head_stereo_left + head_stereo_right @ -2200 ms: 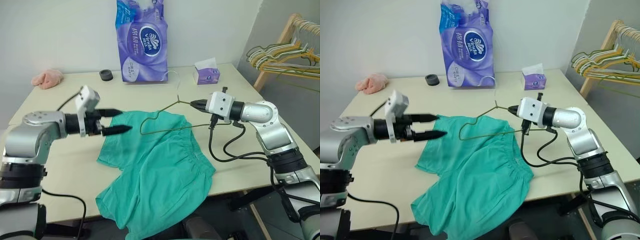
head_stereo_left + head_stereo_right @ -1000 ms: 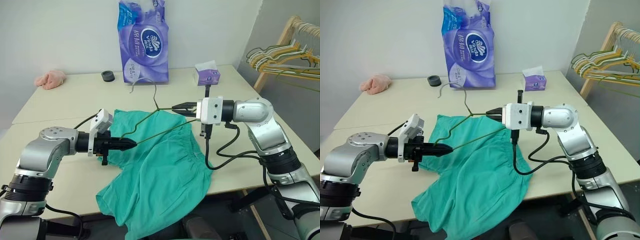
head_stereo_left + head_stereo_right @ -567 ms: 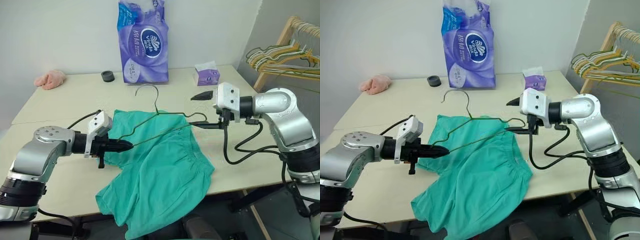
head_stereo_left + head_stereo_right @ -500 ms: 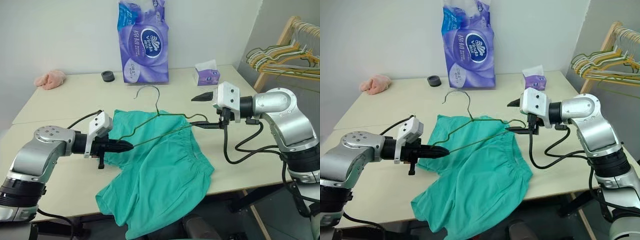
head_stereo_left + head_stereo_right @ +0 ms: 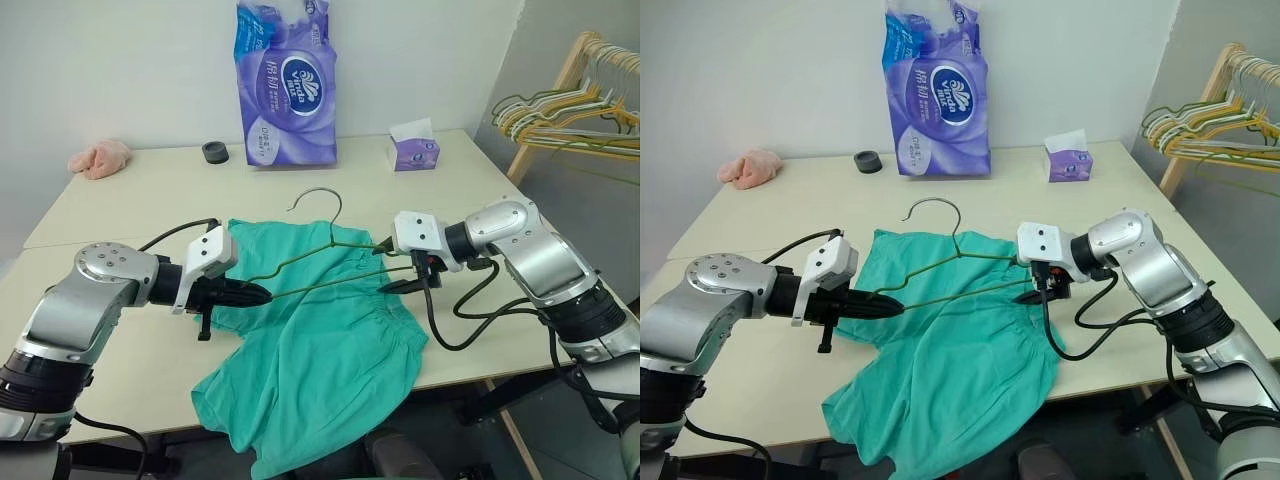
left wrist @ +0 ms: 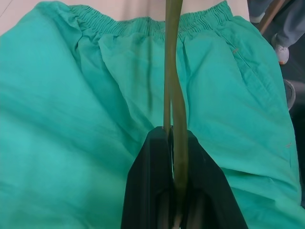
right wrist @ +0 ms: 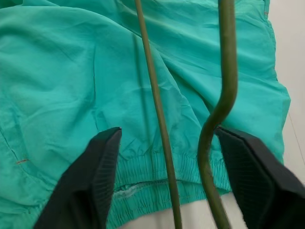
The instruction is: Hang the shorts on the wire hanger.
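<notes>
Shorts [image 5: 315, 350] lie spread on the counter [image 5: 130, 195], one leg hanging over its near edge, waistband toward the right arm. We find the hanger [image 5: 320, 262] held above them, its hook [image 5: 318, 200] pointing toward the far side of the counter. We note the left pincer [image 5: 262, 293] clamped tight on the hanger's left corner; the left wrist view shows the wire pinched between its fingers [image 6: 147, 191] over the green cloth. We find the right pincer [image 5: 1025, 278] at the hanger's right end with its jaws apart; in the right wrist view both wires run between its fingers [image 7: 100, 176] and the bent end lies against one of them. Further back on the counter we record a purple tissue pack [image 5: 285, 85], a small tissue box [image 5: 413, 152], a black ring [image 5: 214, 151] and a pink rag [image 5: 98, 158]. A rack of hangers [image 5: 560, 115] stands to the right.
</notes>
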`<control>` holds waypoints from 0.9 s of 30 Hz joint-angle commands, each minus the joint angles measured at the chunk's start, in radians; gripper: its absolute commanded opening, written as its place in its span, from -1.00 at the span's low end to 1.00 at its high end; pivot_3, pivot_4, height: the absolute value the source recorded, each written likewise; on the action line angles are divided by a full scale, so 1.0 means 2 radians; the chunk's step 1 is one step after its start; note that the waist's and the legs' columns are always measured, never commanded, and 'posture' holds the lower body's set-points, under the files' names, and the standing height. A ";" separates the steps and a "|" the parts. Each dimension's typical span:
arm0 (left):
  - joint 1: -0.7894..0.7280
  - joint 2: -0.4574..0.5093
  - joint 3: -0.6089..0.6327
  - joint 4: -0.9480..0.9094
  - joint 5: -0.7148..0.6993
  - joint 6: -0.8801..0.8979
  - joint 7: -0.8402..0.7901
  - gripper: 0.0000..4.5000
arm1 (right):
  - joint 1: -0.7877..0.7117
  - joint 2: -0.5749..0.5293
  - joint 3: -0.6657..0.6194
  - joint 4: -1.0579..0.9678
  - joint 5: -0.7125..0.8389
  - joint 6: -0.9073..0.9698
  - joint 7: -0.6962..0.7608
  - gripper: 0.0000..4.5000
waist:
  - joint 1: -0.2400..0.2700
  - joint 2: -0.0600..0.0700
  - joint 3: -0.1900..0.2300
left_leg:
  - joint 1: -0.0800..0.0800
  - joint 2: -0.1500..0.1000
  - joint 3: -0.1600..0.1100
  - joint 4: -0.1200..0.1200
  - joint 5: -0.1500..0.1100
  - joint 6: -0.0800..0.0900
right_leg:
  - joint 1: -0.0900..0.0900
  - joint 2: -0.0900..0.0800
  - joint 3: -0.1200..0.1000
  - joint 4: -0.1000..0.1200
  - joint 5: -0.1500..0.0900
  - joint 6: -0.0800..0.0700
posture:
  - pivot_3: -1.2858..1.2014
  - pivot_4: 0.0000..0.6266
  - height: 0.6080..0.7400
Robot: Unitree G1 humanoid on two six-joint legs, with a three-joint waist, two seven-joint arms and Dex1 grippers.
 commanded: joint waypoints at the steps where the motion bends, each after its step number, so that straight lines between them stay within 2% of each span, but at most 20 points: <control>1: -0.002 0.007 0.003 -0.016 0.003 -0.012 -0.001 -1.00 | -0.013 0.000 -0.001 -0.006 -0.002 -0.001 0.013 -0.14 | 0.000 0.000 0.000 | 0.000 0.000 0.000 0.000 0.000 0.000 | 0.000 0.000 0.000 0.000 0.000 0.000 | -0.12 -0.91 1.00; 7: -0.005 0.004 0.004 -0.015 0.003 -0.013 -0.002 -1.00 | -0.004 -0.004 0.002 -0.012 -0.010 0.004 0.019 -0.99 | 0.001 0.000 0.000 | 0.000 0.000 0.000 0.000 0.000 0.000 | 0.000 0.000 0.000 0.000 0.000 0.000 | -0.12 -0.91 1.00; 14: -0.010 -0.010 0.005 0.002 0.019 -0.034 0.015 -1.00 | 0.011 -0.007 -0.003 -0.022 -0.007 0.013 0.024 -0.99 | 0.001 0.000 0.000 | 0.000 0.000 0.000 0.000 0.000 0.000 | 0.000 0.000 0.000 0.000 0.000 0.000 | -0.12 -0.91 1.00; 17: -0.022 -0.025 0.012 0.029 0.032 -0.049 0.041 -0.69 | 0.019 -0.009 -0.010 -0.030 0.003 0.028 0.024 -1.00 | 0.001 0.000 0.000 | 0.000 0.000 0.000 0.000 0.000 0.000 | 0.000 0.000 0.000 0.000 0.000 0.000 | -0.12 -0.91 1.00; 23: -0.035 -0.045 0.087 0.099 0.010 -0.054 0.104 0.11 | 0.045 -0.032 -0.046 -0.046 0.036 0.085 0.019 -1.00 | 0.001 0.000 0.000 | 0.000 0.000 -0.001 0.000 0.000 0.000 | 0.000 0.000 -0.001 0.000 0.000 0.000 | -0.13 -0.91 1.00; 27: -0.035 -0.047 0.132 0.131 -0.008 -0.049 0.127 0.11 | 0.064 -0.044 -0.059 -0.061 0.051 0.116 0.009 -1.00 | 0.000 0.000 0.000 | 0.000 0.000 -0.001 0.000 0.000 0.000 | 0.000 0.000 -0.001 0.000 0.000 0.000 | -0.13 -0.91 1.00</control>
